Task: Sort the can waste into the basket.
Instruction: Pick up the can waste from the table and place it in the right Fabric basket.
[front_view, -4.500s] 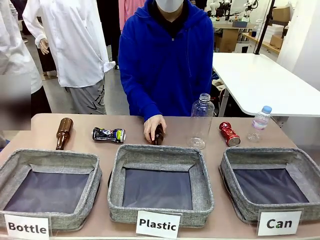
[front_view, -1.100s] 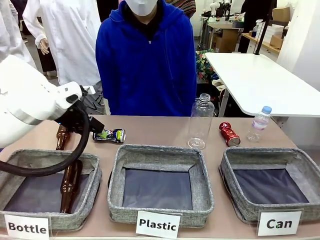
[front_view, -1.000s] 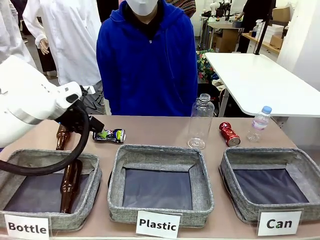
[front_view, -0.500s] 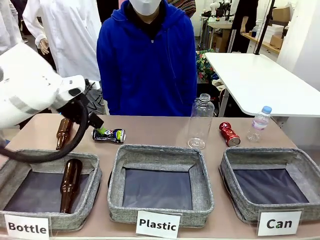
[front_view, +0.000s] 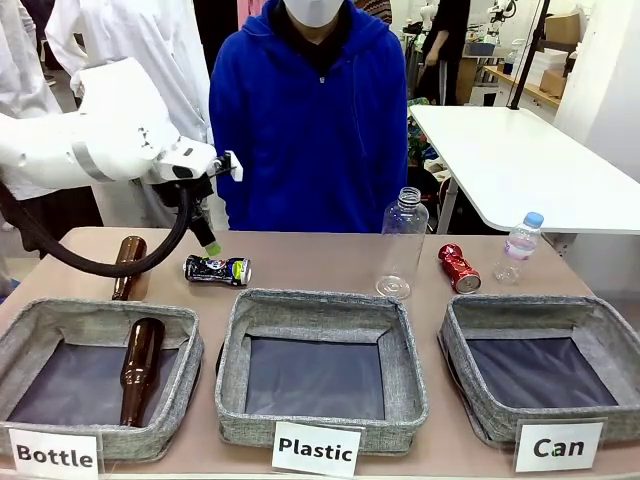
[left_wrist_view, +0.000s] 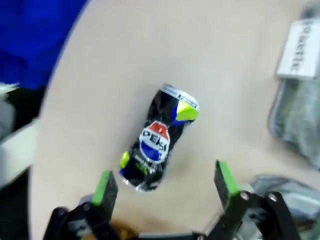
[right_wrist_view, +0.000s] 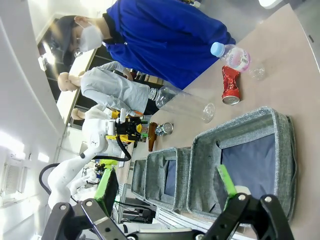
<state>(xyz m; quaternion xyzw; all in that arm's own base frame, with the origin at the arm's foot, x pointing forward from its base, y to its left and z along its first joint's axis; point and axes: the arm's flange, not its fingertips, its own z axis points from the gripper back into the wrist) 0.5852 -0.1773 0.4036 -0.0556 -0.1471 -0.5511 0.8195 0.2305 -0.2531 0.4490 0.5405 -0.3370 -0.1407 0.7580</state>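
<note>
Two cans, dark can and red can, outside Can basket; left tool, right tool spread, empty.

Grey baskets and two printed cans on a tan worktop

The dark can is black with a red, white and blue roundel, white lettering and yellow-green patches. The red can is shiny red with a silver end. The Can basket is mottled grey fabric with a dark slate bottom, and its card is white with black letters. The Plastic basket and Bottle basket match it. The brown bottles are amber-brown glass. The big bottle is clear, and the small bottle is clear with a blue cap and pinkish label. The left arm is white. The left end effector and right end effector are black with green pads. The hoodie is deep blue.
</note>
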